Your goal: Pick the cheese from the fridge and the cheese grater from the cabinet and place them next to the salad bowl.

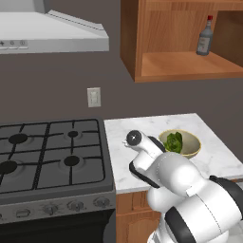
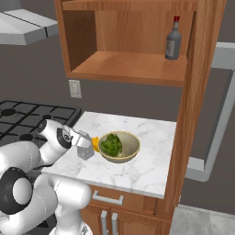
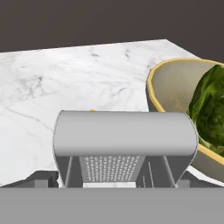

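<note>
I see the cheese grater (image 2: 84, 146) standing upright on the marble tabletop (image 2: 137, 128) near its left edge, just beside the salad bowl (image 2: 120, 147). The cheese (image 2: 96, 143) lies between them. The claw (image 3: 112, 181) straddles the cheese grater; I cannot tell whether it grips.

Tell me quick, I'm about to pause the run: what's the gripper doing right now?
Gripper: whether open or closed cannot be told; its fingertips sit either side of the cheese grater on the counter.
</note>
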{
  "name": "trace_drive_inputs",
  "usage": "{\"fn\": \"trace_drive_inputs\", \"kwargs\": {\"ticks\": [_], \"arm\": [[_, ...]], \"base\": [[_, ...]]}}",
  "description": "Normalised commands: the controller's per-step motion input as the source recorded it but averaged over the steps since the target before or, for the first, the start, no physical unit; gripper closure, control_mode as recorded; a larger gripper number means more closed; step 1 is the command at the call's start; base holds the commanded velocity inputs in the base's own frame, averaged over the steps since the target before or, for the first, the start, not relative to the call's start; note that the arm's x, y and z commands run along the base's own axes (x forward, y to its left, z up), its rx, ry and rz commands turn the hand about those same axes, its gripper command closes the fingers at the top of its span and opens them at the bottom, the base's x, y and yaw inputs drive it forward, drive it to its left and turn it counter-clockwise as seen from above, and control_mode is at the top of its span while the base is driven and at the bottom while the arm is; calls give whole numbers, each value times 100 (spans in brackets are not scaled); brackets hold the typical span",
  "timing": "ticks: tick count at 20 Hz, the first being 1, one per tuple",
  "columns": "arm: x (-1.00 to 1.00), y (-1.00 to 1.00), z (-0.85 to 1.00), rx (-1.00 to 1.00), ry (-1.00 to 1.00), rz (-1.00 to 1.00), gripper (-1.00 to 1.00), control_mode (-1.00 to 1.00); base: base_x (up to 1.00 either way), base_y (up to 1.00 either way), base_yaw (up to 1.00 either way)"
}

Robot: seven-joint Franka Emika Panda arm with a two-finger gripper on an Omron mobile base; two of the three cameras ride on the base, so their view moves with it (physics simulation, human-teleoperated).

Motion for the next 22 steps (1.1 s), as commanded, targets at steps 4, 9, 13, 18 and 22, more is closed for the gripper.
{"fn": "trace_drive_inputs", "kwargs": {"ticks": [4, 9, 13, 18, 22], "arm": [[-17, -8, -8, 0, 0, 0, -100, -100], [-22, -1, -1, 0, 0, 0, -100, -100], [-18, 0, 1, 0, 0, 0, -100, -100], [-9, 0, 11, 0, 0, 0, -100, -100], [-9, 0, 18, 0, 0, 0, -100, -100]], "base": [[0, 0, 0], [0, 0, 0], [0, 0, 0], [0, 0, 0], [0, 0, 0]]}}
